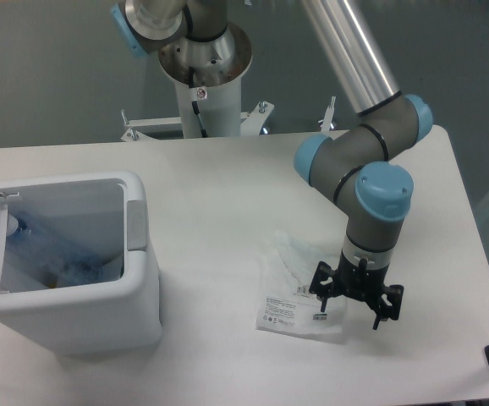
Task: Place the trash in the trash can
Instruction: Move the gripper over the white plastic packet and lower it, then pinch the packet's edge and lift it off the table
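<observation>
Gripper [354, 308] low over right edge of plastic bag [299, 294] on table [228, 186], jaws spread. Bottle [54, 254] inside trash can [139, 279], lid open.

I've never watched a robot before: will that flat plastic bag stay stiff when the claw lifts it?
Probably not. The bag looks thin and crinkled, so it should droop. It lies flat, so it seems light, and the open claw may slide it before gripping.

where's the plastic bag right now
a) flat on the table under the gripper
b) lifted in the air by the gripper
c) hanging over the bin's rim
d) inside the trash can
a: the plastic bag lies flat on the table, with the open gripper low over its right edge, well apart from the trash can.
</observation>
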`<state>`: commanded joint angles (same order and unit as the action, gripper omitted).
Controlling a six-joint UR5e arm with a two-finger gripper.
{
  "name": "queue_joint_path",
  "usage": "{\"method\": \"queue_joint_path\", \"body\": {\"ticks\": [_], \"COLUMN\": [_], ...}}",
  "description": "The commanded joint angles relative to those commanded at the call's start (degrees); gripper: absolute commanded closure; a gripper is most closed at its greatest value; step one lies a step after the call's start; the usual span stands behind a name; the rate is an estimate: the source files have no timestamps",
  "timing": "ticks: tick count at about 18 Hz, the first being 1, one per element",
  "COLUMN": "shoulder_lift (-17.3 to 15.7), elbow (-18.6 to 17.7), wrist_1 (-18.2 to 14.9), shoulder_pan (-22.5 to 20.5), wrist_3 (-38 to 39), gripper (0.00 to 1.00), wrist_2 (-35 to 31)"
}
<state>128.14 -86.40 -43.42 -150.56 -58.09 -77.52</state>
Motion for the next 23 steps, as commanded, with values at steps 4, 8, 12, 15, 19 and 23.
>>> {"method": "queue_joint_path", "body": {"ticks": [4, 8, 12, 15, 19, 23], "shoulder_lift": [0.8, 1.2, 1.3, 1.1, -0.5, -1.6], "elbow": [-0.8, -1.2, -1.6, -1.6, -2.9, -3.8], "wrist_1": [-0.1, 0.0, 0.2, 0.2, 0.3, 0.4], "shoulder_pan": [0.8, 1.8, 2.0, 2.1, 2.1, 2.0], "wrist_3": [0.6, 0.7, 0.7, 0.8, 1.4, 1.6], "gripper": [0.0, 0.0, 0.01, 0.32, 0.9, 1.0], "wrist_2": [0.0, 0.1, 0.2, 0.2, 0.3, 0.3]}}
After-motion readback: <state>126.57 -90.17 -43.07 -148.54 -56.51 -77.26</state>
